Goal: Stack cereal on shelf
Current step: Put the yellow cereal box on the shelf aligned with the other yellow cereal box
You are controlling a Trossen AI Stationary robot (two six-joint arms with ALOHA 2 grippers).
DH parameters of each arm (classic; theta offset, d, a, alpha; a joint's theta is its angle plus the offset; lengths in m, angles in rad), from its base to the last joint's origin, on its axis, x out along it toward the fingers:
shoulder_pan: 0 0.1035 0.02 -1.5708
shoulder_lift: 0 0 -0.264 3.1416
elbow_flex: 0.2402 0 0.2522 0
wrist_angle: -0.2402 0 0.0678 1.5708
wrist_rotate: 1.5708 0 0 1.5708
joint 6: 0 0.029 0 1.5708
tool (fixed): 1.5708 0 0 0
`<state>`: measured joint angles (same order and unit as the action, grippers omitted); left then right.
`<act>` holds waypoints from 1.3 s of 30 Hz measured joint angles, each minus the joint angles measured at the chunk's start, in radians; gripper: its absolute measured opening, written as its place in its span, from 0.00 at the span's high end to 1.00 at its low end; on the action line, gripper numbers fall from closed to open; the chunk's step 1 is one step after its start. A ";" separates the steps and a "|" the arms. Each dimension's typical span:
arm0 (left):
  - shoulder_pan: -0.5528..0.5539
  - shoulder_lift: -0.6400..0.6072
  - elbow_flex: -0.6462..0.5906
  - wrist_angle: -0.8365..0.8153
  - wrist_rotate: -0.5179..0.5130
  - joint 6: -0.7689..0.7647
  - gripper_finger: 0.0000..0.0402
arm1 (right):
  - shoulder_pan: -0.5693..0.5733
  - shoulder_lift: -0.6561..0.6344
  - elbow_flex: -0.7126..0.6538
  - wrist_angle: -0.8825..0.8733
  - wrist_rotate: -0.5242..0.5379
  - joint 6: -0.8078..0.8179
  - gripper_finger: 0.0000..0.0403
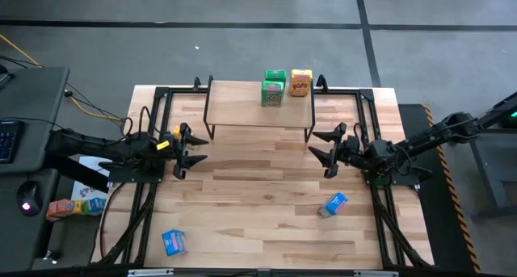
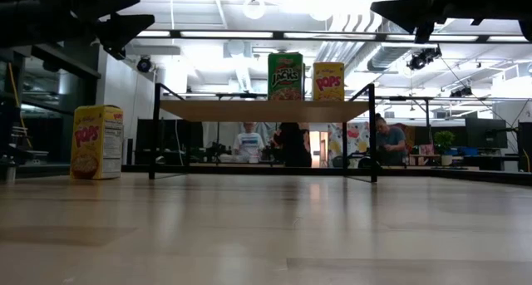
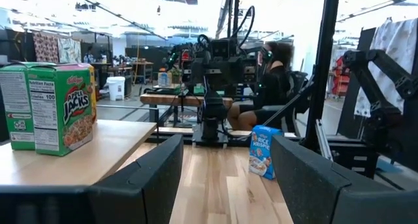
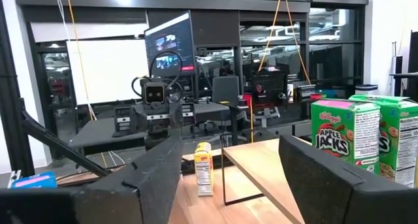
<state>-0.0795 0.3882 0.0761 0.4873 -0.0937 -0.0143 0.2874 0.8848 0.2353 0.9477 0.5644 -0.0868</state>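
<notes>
shelf [image 1: 242,109]: two green boxes [image 1: 273,89] and one yellow box [image 1: 300,82] stood at its right end; table [image 1: 258,204]: two blue boxes [image 1: 333,204] lay well apart | left gripper [image 1: 196,148] and right gripper [image 1: 317,151]: fingers spread, facing each other

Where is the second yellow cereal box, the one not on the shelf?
In the high view, the yellow cereal box stands on the table beside the left gripper, left of the shelf; the low view shows it upright.

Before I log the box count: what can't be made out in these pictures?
High view: the unshelved yellow box, mostly hidden under the left pincer.
Low view: the rear green box, hidden behind the front green box.
High view: print on the right blue box and the left blue box, too small to read.
</notes>
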 joint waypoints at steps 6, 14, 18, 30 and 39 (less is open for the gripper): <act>0.000 0.000 0.000 0.011 0.000 -0.009 0.45 | 0.000 0.001 0.000 -0.011 0.000 -0.008 0.38; 0.000 0.015 0.004 0.004 -0.045 -0.103 0.44 | 0.000 0.001 0.001 -0.024 0.001 -0.023 0.38; -0.005 0.057 0.076 -0.073 -0.018 -0.133 0.43 | 0.000 0.001 0.001 -0.024 0.003 -0.026 0.38; -0.012 0.252 0.483 -0.864 -0.048 -0.041 0.39 | 0.000 0.001 0.001 -0.105 0.004 0.038 0.38; -0.011 0.414 0.884 -1.633 -0.185 -0.131 0.39 | 0.000 0.001 0.001 -0.105 0.004 0.035 0.38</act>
<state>-0.0902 0.8017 0.9599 -1.1456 -0.2782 -0.1452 0.2874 0.8856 0.2363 0.8422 0.5685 -0.0520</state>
